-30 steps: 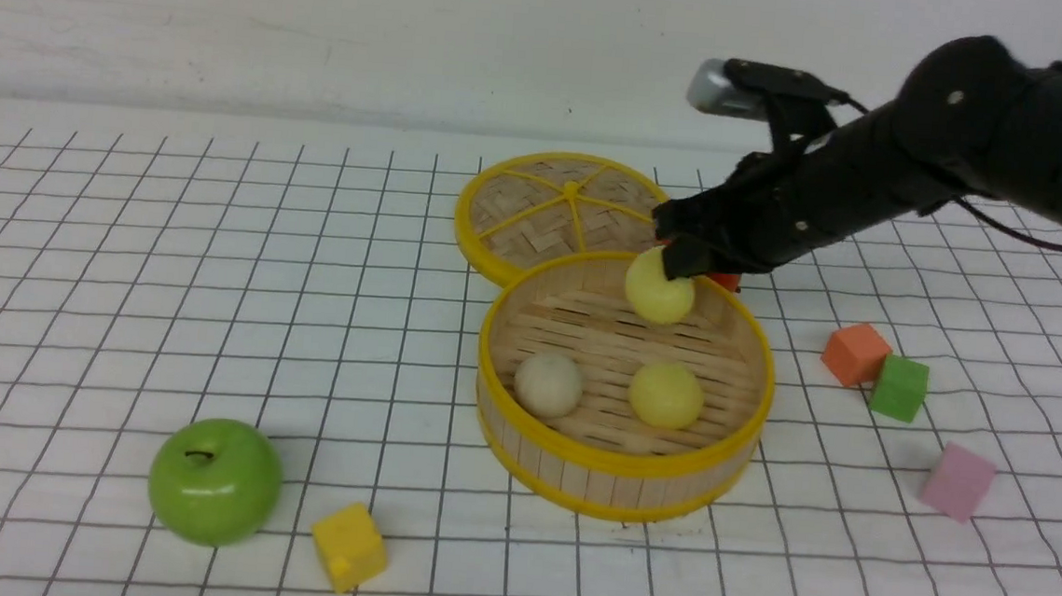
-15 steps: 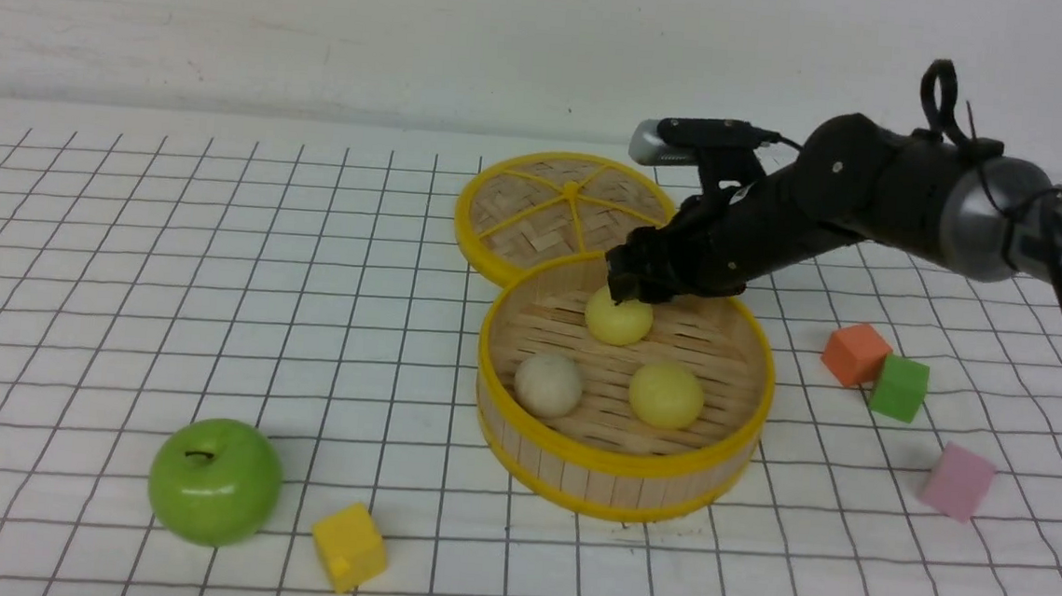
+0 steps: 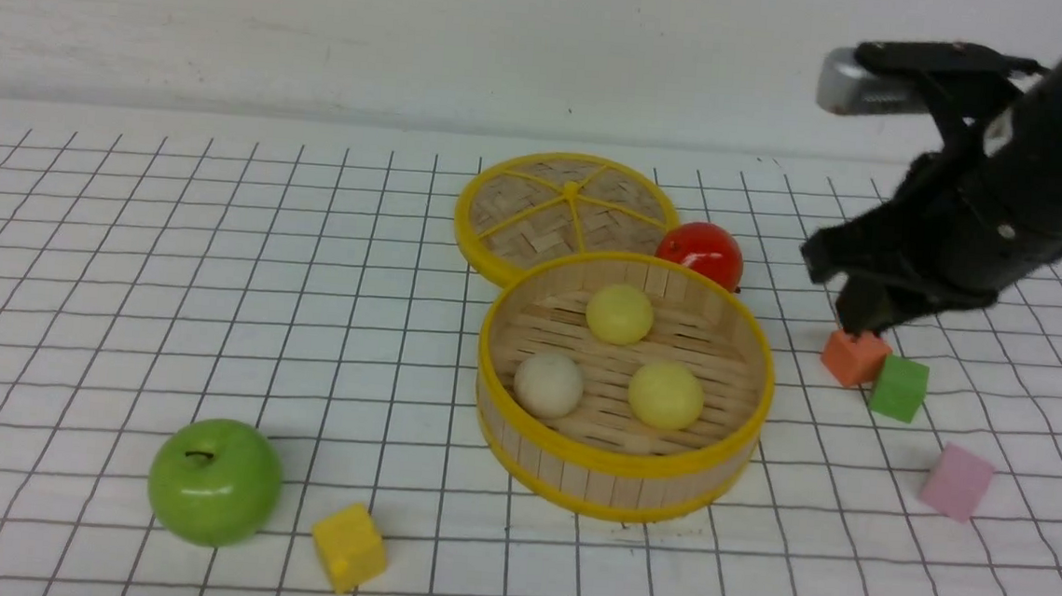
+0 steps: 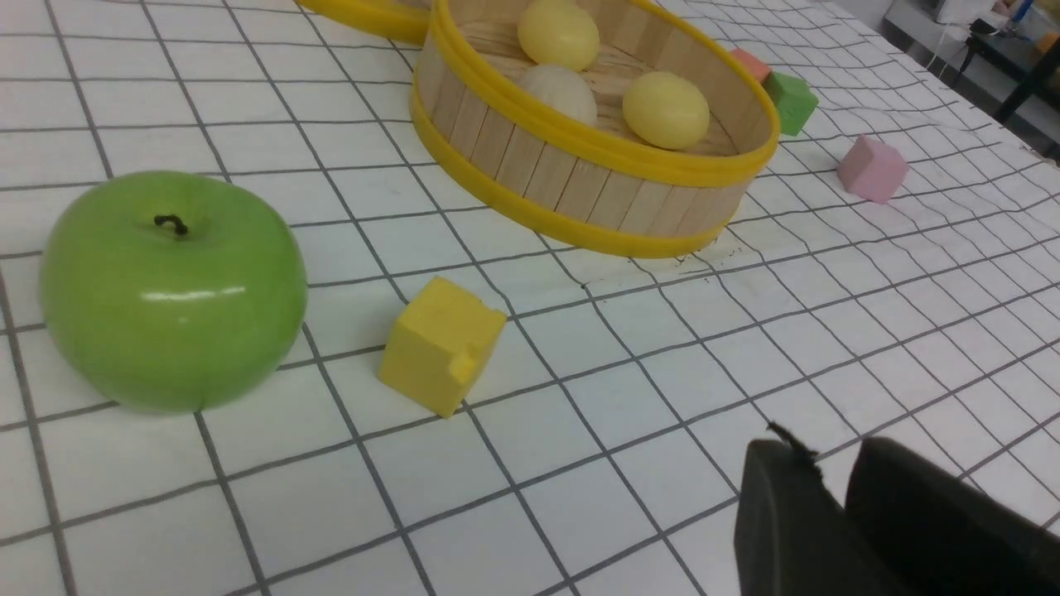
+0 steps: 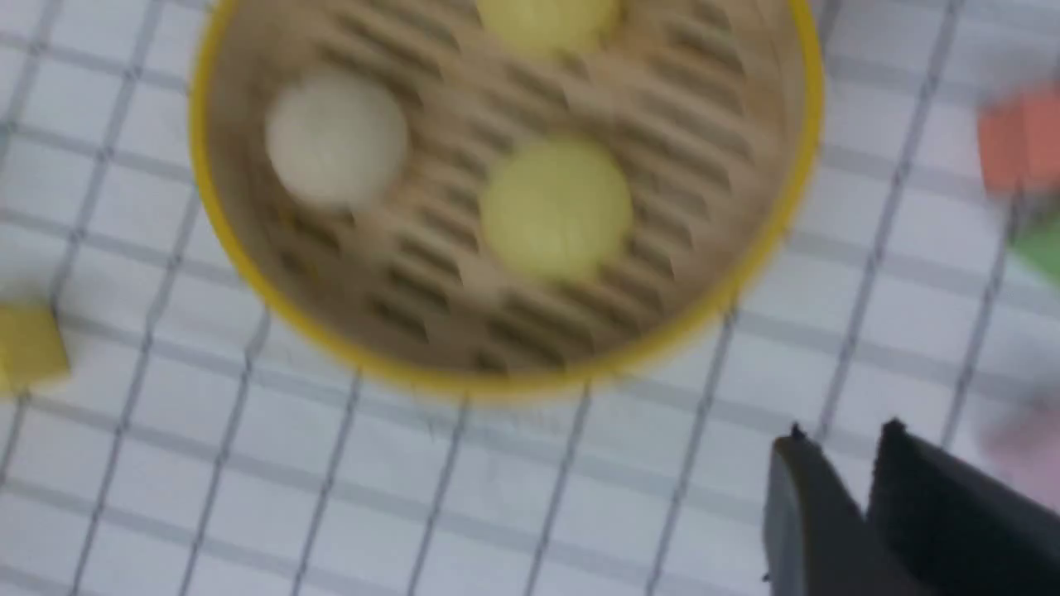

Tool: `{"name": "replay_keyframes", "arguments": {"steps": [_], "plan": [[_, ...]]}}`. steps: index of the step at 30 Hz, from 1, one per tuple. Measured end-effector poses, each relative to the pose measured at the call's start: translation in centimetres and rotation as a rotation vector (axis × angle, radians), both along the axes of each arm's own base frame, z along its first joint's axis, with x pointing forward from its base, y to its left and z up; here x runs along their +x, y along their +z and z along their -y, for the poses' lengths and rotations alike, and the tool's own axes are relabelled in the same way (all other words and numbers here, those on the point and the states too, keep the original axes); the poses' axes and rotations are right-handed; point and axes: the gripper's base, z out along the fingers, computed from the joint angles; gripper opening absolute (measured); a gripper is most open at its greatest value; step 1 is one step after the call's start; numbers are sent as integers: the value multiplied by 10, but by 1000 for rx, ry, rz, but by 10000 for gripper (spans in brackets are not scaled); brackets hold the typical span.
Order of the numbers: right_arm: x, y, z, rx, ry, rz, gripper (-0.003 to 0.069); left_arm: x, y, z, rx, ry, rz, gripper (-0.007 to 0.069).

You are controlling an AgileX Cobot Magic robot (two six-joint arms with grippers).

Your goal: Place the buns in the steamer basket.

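Note:
The steamer basket (image 3: 617, 468) stands mid-table and holds all three buns: a pale yellow one (image 3: 620, 314) at the back, the cream-white one (image 3: 548, 385) front left, a pale yellow one (image 3: 665, 394) front right. My right gripper (image 3: 857, 319) is slightly open and empty, raised to the basket's right, just above an orange cube (image 3: 854, 356). Its wrist view shows its jaws (image 5: 845, 430) close together, with the basket (image 5: 497, 382) blurred beyond. My left gripper (image 4: 828, 451) is slightly open and empty, low over the table near the front; the front view does not show it.
The flat lid (image 3: 561, 208) lies behind the basket, with a red tomato (image 3: 701, 252) beside it. A green apple (image 3: 214, 482) and a yellow cube (image 3: 348, 545) lie front left. A green cube (image 3: 899, 387) and a pink cube (image 3: 957, 482) lie to the right.
My right gripper carried the third bun down into the back of the basket, let it go, and drew away to the right and up. The tomato has come into sight.

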Motion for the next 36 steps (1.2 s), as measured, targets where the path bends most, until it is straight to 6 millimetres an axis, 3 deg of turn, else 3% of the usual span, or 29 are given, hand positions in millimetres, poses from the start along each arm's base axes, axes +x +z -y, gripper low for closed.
{"name": "replay_keyframes", "arguments": {"steps": [1,3,4,5,11,15,20,24,25,28,30,31,33,35,36], "plan": [[-19,-2,7,3,-20,-14,52,0,0,0,0,0,0,118],[-34,-2,12,6,-30,-18,30,0,0,0,0,0,0,120],[-52,-1,18,11,-36,-5,10,0,0,0,0,0,0,122],[-55,-4,19,9,-37,-12,8,0,0,0,0,0,0,122],[-123,-6,37,49,-35,-58,-3,0,0,0,0,0,0,128],[-153,2,43,63,-16,-100,-3,0,0,0,0,0,0,128],[-168,12,48,79,-11,-57,0,0,0,0,0,0,0,131],[-182,17,57,60,-22,21,-1,0,0,0,0,0,0,134],[-191,14,68,68,-63,139,-8,0,0,0,0,0,0,136],[-204,-3,81,83,-125,346,-15,0,0,0,0,0,0,139],[-215,-28,92,61,-183,517,-17,0,0,0,0,0,0,141],[-228,-66,100,27,-223,665,-17,0,0,0,0,0,0,144],[-236,-95,104,15,-247,734,-17,0,0,0,0,0,0,144],[-245,-140,106,49,-305,788,-17,0,0,0,0,0,0,145],[-246,-143,107,50,-310,790,-17,0,0,0,0,0,0,146]]}}
